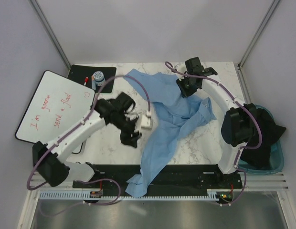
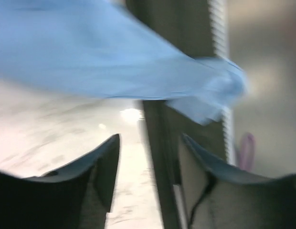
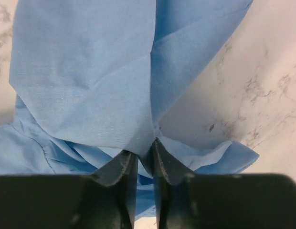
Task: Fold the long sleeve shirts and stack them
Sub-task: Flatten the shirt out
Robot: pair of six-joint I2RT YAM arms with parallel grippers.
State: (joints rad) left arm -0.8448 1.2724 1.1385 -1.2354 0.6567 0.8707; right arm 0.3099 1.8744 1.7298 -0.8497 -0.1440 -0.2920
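Right pincer (image 3: 144, 149) pinching the shirt (image 1: 169, 121) — you lift slowly, no jerks. Left pincer (image 2: 149, 148) spread, empty, left of shirt — grab its near end.

The tabletop (image 1: 191, 148) is white marble-look with grey veins. Behind it is a plain pale back wall (image 1: 153, 28), with matching side walls on its left (image 1: 16, 52) and right (image 1: 281, 43). Slim metal posts (image 1: 51, 31) stand at its back corners. A tilted whiteboard (image 1: 52, 102) with red handwriting overlaps its left edge, and a black mat (image 1: 77, 73) lies on its back left corner. A teal bin (image 1: 278, 160) sits just beside its right edge. Along its near edge there's a black strip (image 1: 186, 170), then a white slotted rail (image 1: 176, 192), then a dull grey surface (image 1: 153, 214) lower down. The light is soft and even.
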